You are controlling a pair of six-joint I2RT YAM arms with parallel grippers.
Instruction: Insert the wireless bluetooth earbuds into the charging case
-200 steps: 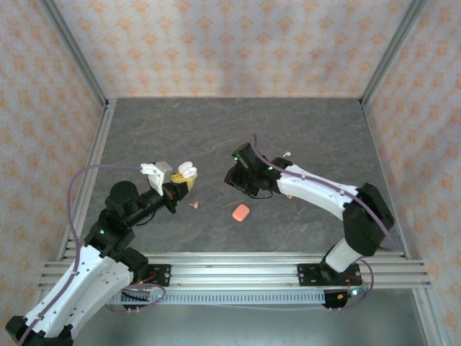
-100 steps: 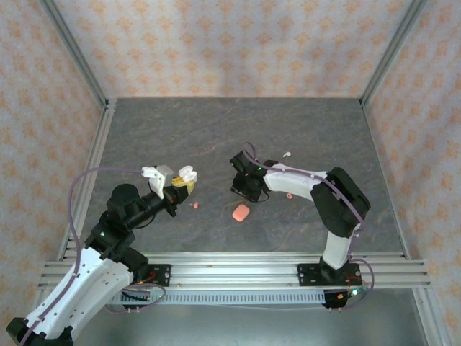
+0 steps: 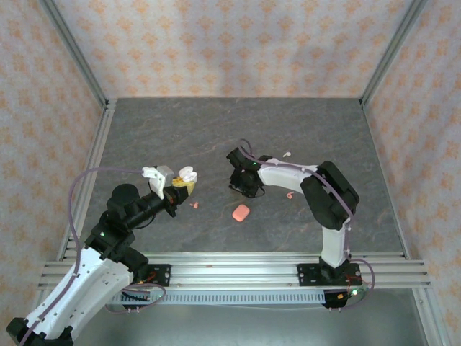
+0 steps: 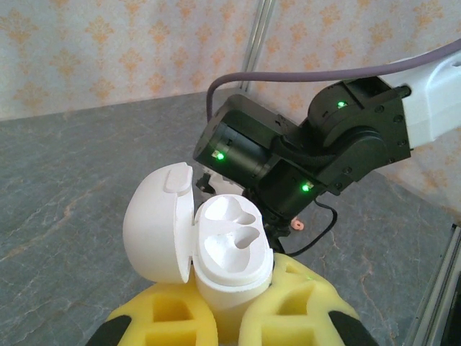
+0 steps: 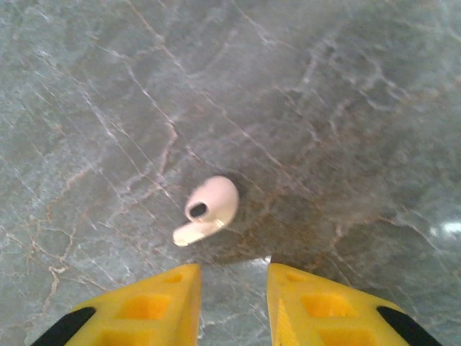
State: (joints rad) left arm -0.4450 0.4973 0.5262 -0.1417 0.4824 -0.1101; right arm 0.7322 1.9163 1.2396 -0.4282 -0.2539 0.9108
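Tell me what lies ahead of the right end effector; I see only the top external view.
Observer: A whitish earbud lies on the table just ahead of the right end effector.
Operator: Now the other side.
Observer: The left end effector grips the white charging case, its lid swung open and both wells empty.
Operator: Confirm contact on the right.
Observer: None; its yellow fingers are spread open, short of the earbud.

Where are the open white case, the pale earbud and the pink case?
open white case point(image 4: 232, 252): left wrist view, its lower half
pale earbud point(image 5: 216, 202): right wrist view, its round head
pink case point(image 3: 240, 213): top view, its middle
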